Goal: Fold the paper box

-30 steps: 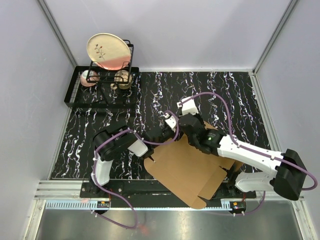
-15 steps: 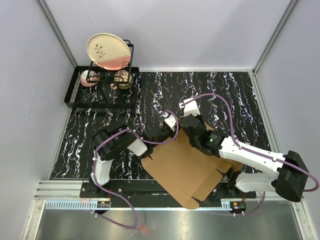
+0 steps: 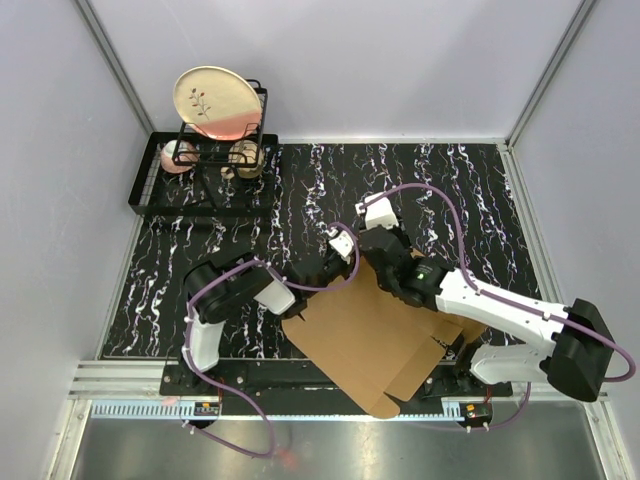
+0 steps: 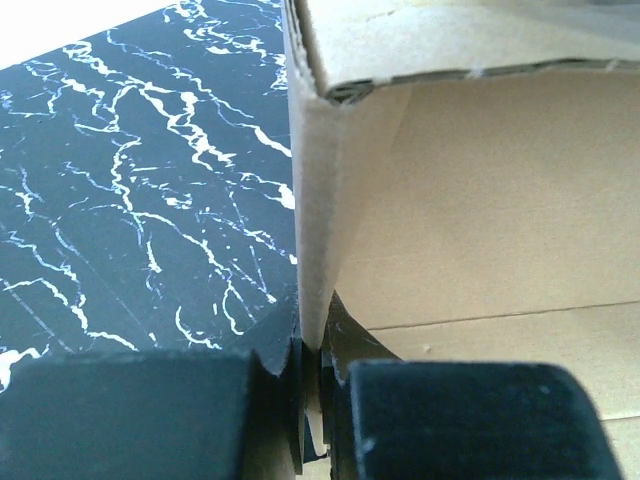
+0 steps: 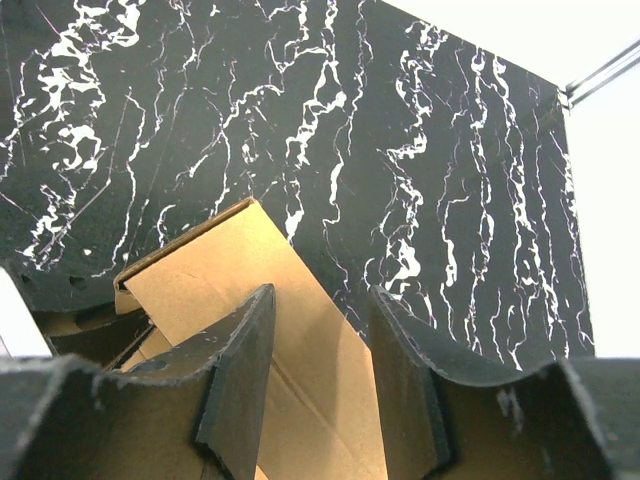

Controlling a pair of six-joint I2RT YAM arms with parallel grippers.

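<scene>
Black white-veined table (image 3: pixel 450 180), grey walls, dish rack (image 3: pixel 180 208) upper left of top view. Paper box (image 3: pixel 365 335) lies lower centre, near arm bases, opened into hollow shape; several walls raised, flaps loose. Judgement: folding begun; flaps, closure all to do. Left gripper (image 4: pixel 315 365): jaws together, clamped on thin edge of raised cardboard wall. Right gripper (image 5: pixel 322 300): jaws partly apart, straddling angled flap at box's far corner; contact unclear, no grip seen.
</scene>
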